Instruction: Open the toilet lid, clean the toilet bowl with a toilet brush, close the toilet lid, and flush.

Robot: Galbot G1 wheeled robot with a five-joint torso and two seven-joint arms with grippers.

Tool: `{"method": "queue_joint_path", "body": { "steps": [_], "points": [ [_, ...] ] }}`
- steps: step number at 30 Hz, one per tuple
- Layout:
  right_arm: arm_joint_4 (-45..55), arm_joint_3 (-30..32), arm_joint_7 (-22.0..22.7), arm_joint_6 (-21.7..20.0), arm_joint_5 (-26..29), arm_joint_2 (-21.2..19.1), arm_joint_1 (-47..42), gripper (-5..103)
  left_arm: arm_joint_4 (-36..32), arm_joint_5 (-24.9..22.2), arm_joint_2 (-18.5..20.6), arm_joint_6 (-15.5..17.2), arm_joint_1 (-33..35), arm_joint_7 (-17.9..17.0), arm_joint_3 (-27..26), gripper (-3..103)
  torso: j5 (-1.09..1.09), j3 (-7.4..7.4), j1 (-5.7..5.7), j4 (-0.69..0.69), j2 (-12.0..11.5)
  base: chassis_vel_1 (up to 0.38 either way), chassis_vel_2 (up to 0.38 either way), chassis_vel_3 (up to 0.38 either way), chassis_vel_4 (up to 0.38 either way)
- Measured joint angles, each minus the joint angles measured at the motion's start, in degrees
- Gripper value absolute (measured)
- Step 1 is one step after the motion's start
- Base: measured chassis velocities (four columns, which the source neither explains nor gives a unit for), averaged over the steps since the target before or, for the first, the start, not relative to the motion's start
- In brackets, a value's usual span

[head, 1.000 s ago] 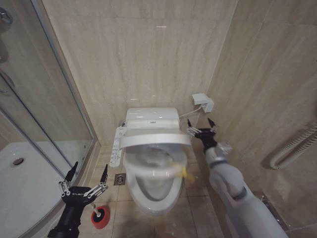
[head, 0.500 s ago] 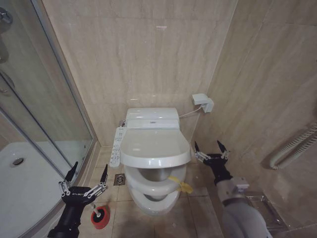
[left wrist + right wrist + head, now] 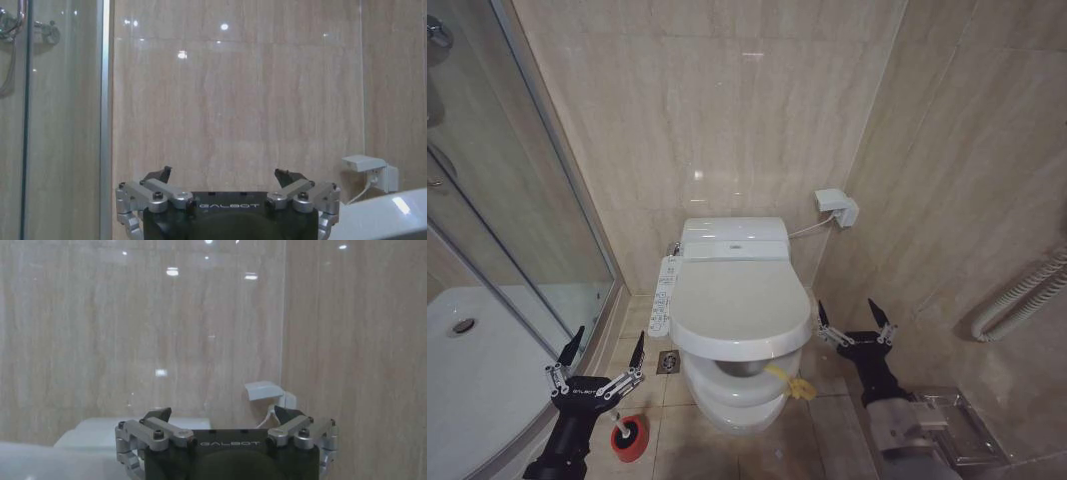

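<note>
The white toilet lid (image 3: 740, 305) lies almost flat, with a narrow dark gap left above the seat. A yellow ribbon (image 3: 793, 383) hangs from the seat's right side. Below it the front of the toilet bowl (image 3: 732, 408) shows. My right gripper (image 3: 847, 312) stands open beside the toilet's right side, clear of the lid and holding nothing; it also appears open in the right wrist view (image 3: 227, 416). Low on the left, my left gripper (image 3: 609, 340) is open and empty, just above the toilet brush (image 3: 621, 428) in its red holder (image 3: 631, 441).
A curved glass shower door (image 3: 537, 220) and white shower tray (image 3: 467, 360) fill the left. A control panel (image 3: 663, 293) sits on the toilet's left side. A white wall outlet (image 3: 838, 205) with a cable and a corrugated hose (image 3: 1017, 295) are on the right. A floor drain (image 3: 667, 361) lies beside the bowl.
The lid has dropped from half raised to nearly flat over the seat. My right gripper has left the lid's right edge and moved down and back. The left arm has not moved.
</note>
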Motion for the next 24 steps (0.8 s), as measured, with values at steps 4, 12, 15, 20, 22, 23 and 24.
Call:
{"method": "queue_joint_path", "body": {
  "steps": [4,12,15,20,22,23,24],
  "points": [
    [0.8,0.0,-0.2,1.1,0.1,0.7,-1.7,100,0.0,0.0,0.0,0.0,0.0,0.0,0.0,100,0.01,0.0,0.0,-0.01,0.0,0.0,0.0,0.0,0.0],
    [2.1,0.0,-0.7,2.3,0.1,1.1,-3.2,100,0.0,0.0,0.0,0.0,0.0,0.0,0.0,100,0.01,0.0,0.01,0.0,0.0,0.0,0.0,0.0,0.0],
    [2.7,0.1,-0.8,2.5,-0.3,1.3,-3.7,100,0.0,0.0,0.0,0.0,0.0,0.0,0.0,100,0.01,0.0,0.01,0.0,0.0,0.0,0.0,0.0,0.0],
    [2.8,0.6,-1.2,4.0,-1.9,2.2,-4.8,100,0.0,0.0,0.0,0.0,0.0,0.0,0.0,100,0.01,0.0,0.01,0.0,0.0,0.0,0.0,0.0,0.0],
    [2.8,0.6,-1.3,4.1,-2.0,2.2,-4.9,100,0.0,0.0,0.0,0.0,0.0,0.0,0.0,100,0.01,0.0,0.01,-0.01,0.0,0.0,0.0,0.0,0.0],
    [2.8,0.6,-1.3,4.2,-2.1,2.2,-5.0,100,0.0,0.0,0.0,0.0,0.0,0.0,0.0,100,0.01,0.0,0.01,0.0,0.0,0.0,0.0,0.0,0.0],
    [2.8,0.6,-1.3,4.2,-2.1,2.2,-5.0,100,0.0,0.0,0.0,0.0,0.0,0.0,0.0,100,0.01,0.0,0.01,0.0,0.0,0.0,0.0,0.0,0.0]
  ]
}}
